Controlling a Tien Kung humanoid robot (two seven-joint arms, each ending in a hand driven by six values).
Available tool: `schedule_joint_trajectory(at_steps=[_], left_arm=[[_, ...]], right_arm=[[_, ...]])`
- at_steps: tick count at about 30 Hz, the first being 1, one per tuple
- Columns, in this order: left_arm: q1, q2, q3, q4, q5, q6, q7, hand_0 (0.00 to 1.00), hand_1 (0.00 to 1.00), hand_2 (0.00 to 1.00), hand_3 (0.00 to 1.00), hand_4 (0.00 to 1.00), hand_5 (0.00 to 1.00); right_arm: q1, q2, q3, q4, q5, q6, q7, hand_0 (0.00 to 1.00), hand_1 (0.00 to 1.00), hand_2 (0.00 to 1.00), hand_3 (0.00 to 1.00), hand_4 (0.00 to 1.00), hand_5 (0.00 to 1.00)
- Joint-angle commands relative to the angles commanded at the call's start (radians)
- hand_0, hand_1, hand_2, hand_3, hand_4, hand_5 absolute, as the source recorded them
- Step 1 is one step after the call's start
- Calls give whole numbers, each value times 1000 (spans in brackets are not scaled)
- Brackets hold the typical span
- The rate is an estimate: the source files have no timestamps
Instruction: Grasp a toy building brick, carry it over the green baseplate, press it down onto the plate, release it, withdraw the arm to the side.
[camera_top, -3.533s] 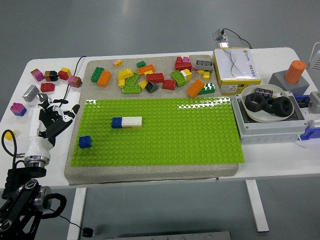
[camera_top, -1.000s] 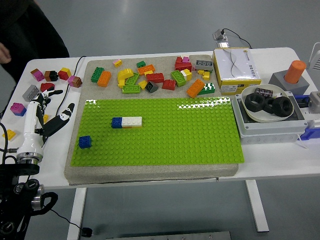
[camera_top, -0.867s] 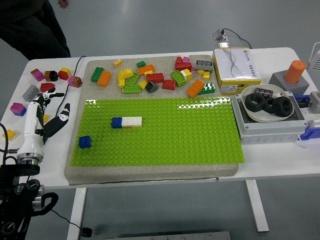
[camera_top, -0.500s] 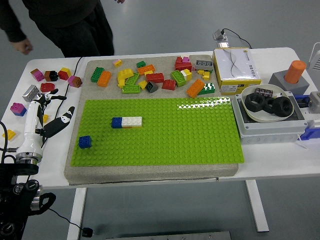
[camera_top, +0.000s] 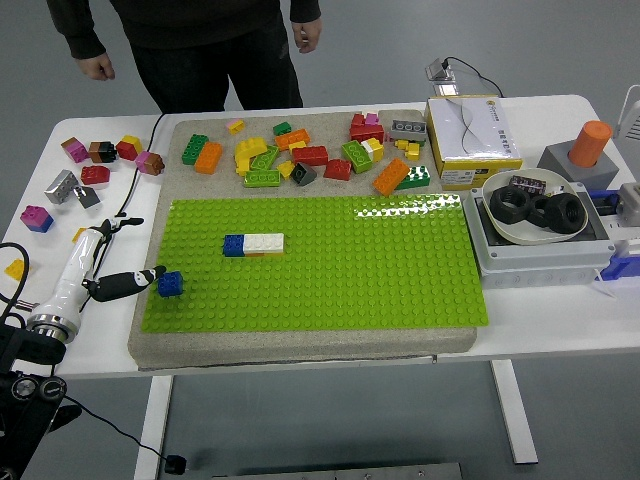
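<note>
The green baseplate (camera_top: 330, 270) lies on a grey mat in the middle of the table. A blue brick (camera_top: 170, 284) stands on the plate's left edge. A row of blue and white bricks (camera_top: 253, 244) sits further in on the plate. My left hand (camera_top: 125, 255) lies just left of the plate, seen edge-on, fingers spread and holding nothing. Its black thumb tip (camera_top: 152, 272) points at the blue brick and is close to it; I cannot tell whether it touches. The right arm does not show.
Several loose bricks (camera_top: 300, 155) are heaped on the mat behind the plate, and more bricks (camera_top: 95, 150) lie at the table's far left. At the right stand a yellow box (camera_top: 470, 135) and a bowl of black nuts (camera_top: 530, 205). A person (camera_top: 200, 40) stands at the far side, hands hanging.
My left hand has turned and dropped toward the plate's left edge, its thumb now near the blue brick. A person has walked in from the left to the table's far side.
</note>
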Motion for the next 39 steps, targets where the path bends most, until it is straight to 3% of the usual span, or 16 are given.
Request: schedule_joint_trajectory(at_steps=[3, 8, 11, 12, 29, 30, 35, 36, 39], left_arm=[[1, 9, -1, -10, 49, -37, 50, 975, 975, 980, 760, 975, 128], [0, 13, 2, -17, 85, -68, 89, 984, 988, 986, 724, 974, 129], [-4, 12, 7, -15, 95, -73, 96, 984, 988, 986, 724, 974, 129], [-5, 12, 9, -14, 98, -74, 97, 985, 985, 987, 659, 957, 127], [-37, -8, 50, 48, 107, -75, 97, 987, 983, 983, 644, 921, 125], [-38, -9, 51, 51, 106, -74, 96, 993, 980, 977, 617, 872, 100], [-42, -15, 57, 62, 104, -75, 95, 993, 980, 977, 617, 872, 100], [-43, -15, 58, 64, 103, -76, 96, 995, 977, 963, 562, 718, 2], [-44, -17, 61, 72, 101, -77, 96, 995, 977, 963, 562, 718, 2]], right_arm=[[0, -1, 0, 0, 0, 0, 0, 633, 619, 690, 718, 777, 979], [1, -2, 1, 0, -1, -1, 0, 633, 620, 690, 718, 777, 980], [1, -2, 1, 0, -1, -1, 0, 633, 620, 690, 718, 777, 980], [1, -2, 1, 0, -1, -1, 0, 633, 618, 688, 719, 777, 979], [5, 0, 3, 0, -4, -2, -1, 633, 617, 688, 719, 777, 979], [5, 0, 3, 0, -4, -2, -1, 632, 618, 688, 718, 777, 980], [4, 0, 4, 0, -5, -2, -1, 632, 618, 688, 718, 777, 980], [4, 0, 4, 0, -5, -2, -1, 632, 617, 688, 719, 777, 979], [5, 0, 3, 0, -4, -2, -1, 632, 617, 688, 719, 777, 979]])
